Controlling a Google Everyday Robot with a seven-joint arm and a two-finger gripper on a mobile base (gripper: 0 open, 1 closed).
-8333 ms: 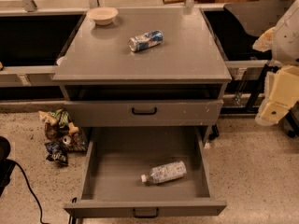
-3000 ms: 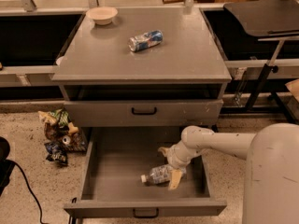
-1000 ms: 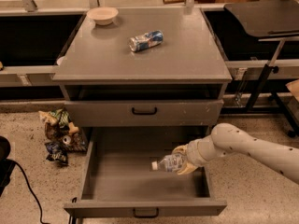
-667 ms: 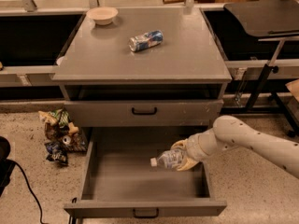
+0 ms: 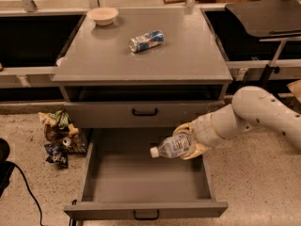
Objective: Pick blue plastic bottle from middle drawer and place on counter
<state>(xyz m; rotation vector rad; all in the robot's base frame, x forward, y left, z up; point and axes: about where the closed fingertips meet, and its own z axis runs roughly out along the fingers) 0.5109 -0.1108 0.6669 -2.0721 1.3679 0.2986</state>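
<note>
The blue plastic bottle [image 5: 172,146] is a clear bottle with a white cap and a pale speckled label. It lies sideways in the air, cap pointing left, over the open middle drawer [image 5: 146,209]. My gripper [image 5: 189,141] is shut on the bottle's right end, above the drawer's right side. My white arm [image 5: 249,113] reaches in from the right. The drawer floor below is bare. The grey counter [image 5: 141,60] is above and behind the gripper.
A crushed blue-and-silver can [image 5: 146,41] and a pale bowl [image 5: 102,15] sit on the counter. The shallower drawer [image 5: 145,112] above is closed. Crumpled wrappers [image 5: 59,134] lie on the floor at left. A black cable [image 5: 23,187] runs at lower left.
The gripper came down onto the bottle lying in the drawer, closed on it and has lifted it up off the drawer floor, rising steadily over the last second.
</note>
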